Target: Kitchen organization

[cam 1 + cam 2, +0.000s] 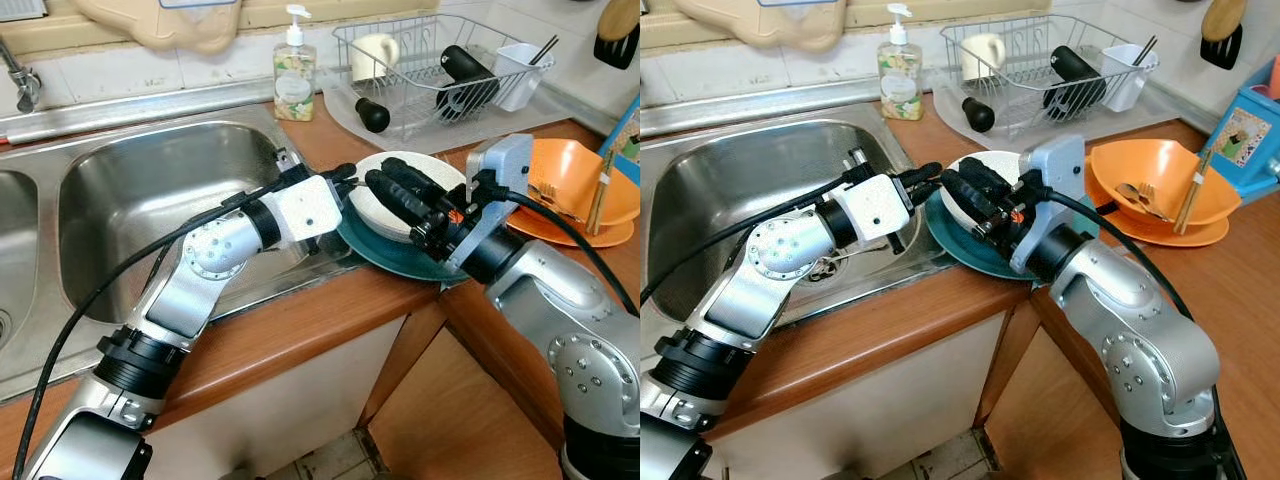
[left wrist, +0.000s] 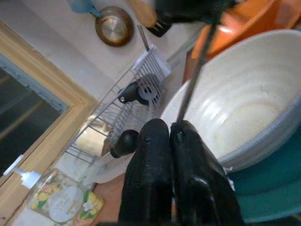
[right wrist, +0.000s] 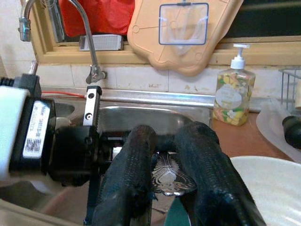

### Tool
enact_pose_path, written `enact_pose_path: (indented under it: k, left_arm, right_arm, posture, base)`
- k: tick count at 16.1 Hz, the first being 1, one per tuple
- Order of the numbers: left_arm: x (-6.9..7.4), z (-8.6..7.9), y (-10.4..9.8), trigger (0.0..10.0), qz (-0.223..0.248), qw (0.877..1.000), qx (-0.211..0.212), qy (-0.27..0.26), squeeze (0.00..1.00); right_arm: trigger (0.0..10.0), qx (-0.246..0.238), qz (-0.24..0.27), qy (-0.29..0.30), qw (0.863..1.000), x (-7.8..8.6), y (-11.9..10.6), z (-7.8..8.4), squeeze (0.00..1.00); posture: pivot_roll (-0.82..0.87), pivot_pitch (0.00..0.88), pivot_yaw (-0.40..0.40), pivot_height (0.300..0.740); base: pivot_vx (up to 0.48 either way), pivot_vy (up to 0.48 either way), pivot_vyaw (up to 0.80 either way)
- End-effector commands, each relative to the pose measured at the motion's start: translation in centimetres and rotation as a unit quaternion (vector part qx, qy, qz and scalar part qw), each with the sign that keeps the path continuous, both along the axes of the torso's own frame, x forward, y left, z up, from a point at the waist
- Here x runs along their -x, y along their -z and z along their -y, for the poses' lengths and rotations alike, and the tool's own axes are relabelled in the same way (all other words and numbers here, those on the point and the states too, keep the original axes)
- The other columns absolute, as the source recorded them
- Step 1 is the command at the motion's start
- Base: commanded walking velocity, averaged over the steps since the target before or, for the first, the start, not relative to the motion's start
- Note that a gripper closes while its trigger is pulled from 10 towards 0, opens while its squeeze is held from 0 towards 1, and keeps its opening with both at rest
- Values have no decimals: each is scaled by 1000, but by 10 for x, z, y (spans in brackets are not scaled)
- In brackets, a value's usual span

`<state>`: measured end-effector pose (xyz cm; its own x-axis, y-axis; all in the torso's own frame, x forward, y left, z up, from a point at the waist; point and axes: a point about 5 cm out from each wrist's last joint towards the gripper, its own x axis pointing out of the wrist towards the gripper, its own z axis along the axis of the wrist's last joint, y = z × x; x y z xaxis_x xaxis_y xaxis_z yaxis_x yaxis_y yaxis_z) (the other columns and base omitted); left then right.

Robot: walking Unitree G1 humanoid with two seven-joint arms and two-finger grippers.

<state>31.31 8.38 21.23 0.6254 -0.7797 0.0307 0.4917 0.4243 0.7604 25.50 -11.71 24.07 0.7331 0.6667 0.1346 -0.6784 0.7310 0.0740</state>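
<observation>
A white bowl (image 1: 372,215) sits on a teal plate (image 1: 390,258) at the counter's edge beside the sink. Both grippers meet just above the bowl's near rim. My left gripper (image 1: 345,176) is shut on the thin shaft of a silver utensil (image 2: 193,70). The shaft runs across to my right gripper (image 1: 385,180). Its two fingers (image 3: 207,179) press on either side of the utensil's ornate end (image 3: 164,176).
A steel sink (image 1: 150,190) lies to the left, with a soap bottle (image 1: 294,75) behind it. A wire dish rack (image 1: 430,60) with a mug and dark utensils stands at the back. Stacked orange bowls (image 1: 570,170) holding cutlery and chopsticks sit to the right.
</observation>
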Motion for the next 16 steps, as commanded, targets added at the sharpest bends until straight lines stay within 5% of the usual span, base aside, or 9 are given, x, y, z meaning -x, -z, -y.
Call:
enact_pose_path:
  k: [1, 3, 4, 5, 7, 8, 9, 14, 16]
  left_arm:
    - [-4, -1, -6, 0, 11, 1000, 1, -6, 0]
    - [-6, -2, -6, 0, 19, 1000, -5, -8, 0]
    - [-6, -2, -6, 0, 23, 1000, -6, -9, 0]
    - [-7, -3, -7, 0, 27, 1000, -7, -12, 0]
    - [-8, -7, -9, 0, 32, 999, -11, -19, 0]
    - [-9, -11, -8, 0, 34, 999, -16, -25, 0]
    - [-11, -16, -8, 0, 35, 999, -23, -33, 0]
    - [-25, -58, -9, 0, 34, 990, -55, -126, 0]
    - [-30, -80, 3, 0, -7, 981, -80, -175, 0]
  right_arm:
    - [0, -1, -3, -17, 1000, 2, 0, -5, 0]
    - [0, 0, -2, -18, 1000, 2, 0, -5, 0]
    - [4980, 2, -2, -18, 1000, 2, 0, -6, 0]
    - [10000, 2, -5, -18, 1000, 1, 0, -6, 1000]
    - [10000, -6, 0, -17, 1000, 0, -2, -7, 1000]
    - [10000, -2, 5, -5, 1000, -1, -3, -5, 910]
    - [10000, -2, 8, -2, 1000, -1, -3, -5, 0]
    - [10000, 1, 14, -3, 1000, 2, -2, -4, 0]
    - [10000, 54, 6, -3, 999, 4, 8, -3, 0]
  posture:
    - [-173, 0, -35, 740]
    - [-173, 0, -35, 740]
    - [-171, 0, -38, 740]
    - [-171, 0, -38, 740]
    - [-173, 0, -36, 740]
    - [-172, 0, -32, 740]
    - [-172, 0, -30, 740]
    - [-169, 0, -25, 740]
    - [-172, 0, -18, 740]
  base:
    - [0, 0, 0]
    - [0, 0, 0]
    - [0, 0, 0]
    - [0, 0, 0]
    - [0, 0, 0]
    - [0, 0, 0]
    - [0, 0, 0]
    - [0, 0, 0]
    - [0, 0, 0]
